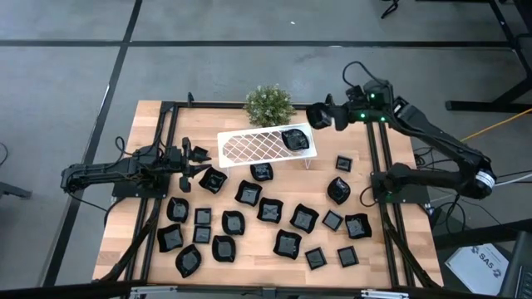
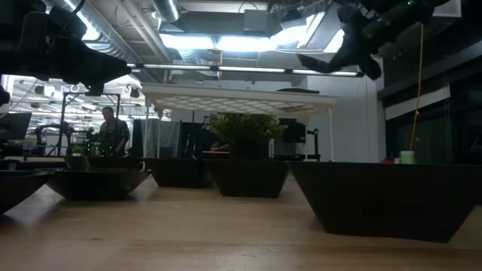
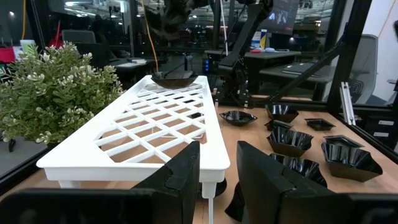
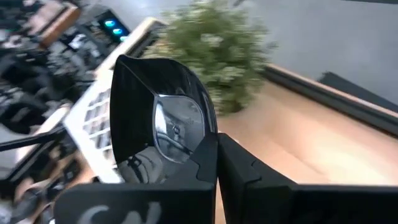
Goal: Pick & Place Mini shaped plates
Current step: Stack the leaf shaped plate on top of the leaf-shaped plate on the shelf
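Note:
Several small glossy black mini plates (image 1: 270, 209) lie scattered over the wooden table on their bases. One plate (image 1: 293, 139) sits on the right end of the white lattice rack (image 1: 249, 148), and also shows in the left wrist view (image 3: 174, 79). My right gripper (image 1: 320, 116) hovers above the table just beyond that rack end, shut on another mini plate (image 4: 158, 124). My left gripper (image 1: 195, 162) is open and raised off the rack's left end (image 3: 134, 155), touching nothing. My right gripper (image 4: 216, 168) pinches a mini plate by its rim (image 4: 202, 146) between the two fingers. The plate is lifted clear and stands tilted on edge, its glossy hollow (image 4: 177, 127) turned toward the wrist camera. How far back it reaches between the fingers does not show.
A small green bushy plant (image 1: 268, 105) stands at the table's far edge behind the rack. The rack stands on thin legs (image 1: 309, 163). Black frame rails (image 1: 384, 166) run along both sides of the table. Bare wood (image 1: 399, 145) shows in the far right corner.

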Controlling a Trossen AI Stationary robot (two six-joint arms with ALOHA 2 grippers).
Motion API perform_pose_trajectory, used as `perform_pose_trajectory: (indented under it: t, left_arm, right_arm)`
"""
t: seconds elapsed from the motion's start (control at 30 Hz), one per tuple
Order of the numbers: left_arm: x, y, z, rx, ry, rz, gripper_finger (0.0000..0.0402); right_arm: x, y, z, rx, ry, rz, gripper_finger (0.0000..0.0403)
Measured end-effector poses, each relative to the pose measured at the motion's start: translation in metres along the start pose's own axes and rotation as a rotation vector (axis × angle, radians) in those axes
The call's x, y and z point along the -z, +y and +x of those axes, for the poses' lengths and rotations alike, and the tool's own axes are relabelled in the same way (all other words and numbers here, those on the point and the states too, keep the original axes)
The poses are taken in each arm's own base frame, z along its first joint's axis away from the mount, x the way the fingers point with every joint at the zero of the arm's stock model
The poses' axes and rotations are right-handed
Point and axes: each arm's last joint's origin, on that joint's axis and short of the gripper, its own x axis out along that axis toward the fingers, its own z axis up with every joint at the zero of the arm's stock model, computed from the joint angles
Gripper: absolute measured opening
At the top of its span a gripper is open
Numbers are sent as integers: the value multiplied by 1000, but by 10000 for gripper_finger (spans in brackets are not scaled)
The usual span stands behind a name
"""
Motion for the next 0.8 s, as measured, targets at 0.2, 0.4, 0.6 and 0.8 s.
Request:
perform_pose_trajectory:
  t: [0.2, 0.4, 0.6, 0.8]
  left_arm:
    - [0, 0, 0, 0, 0, 0, 100]
    - [0, 0, 0, 0, 0, 0, 100]
    - [0, 0, 0, 0, 0, 0, 100]
    - [0, 0, 0, 0, 0, 0, 100]
  right_arm:
    - [4, 25, 5, -102, -14, -24, 3]
    - [11, 43, 7, -140, -3, -49, 3]
    - [18, 56, 8, -155, 8, -76, 3]
    - [22, 63, 8, -158, 11, -90, 3]
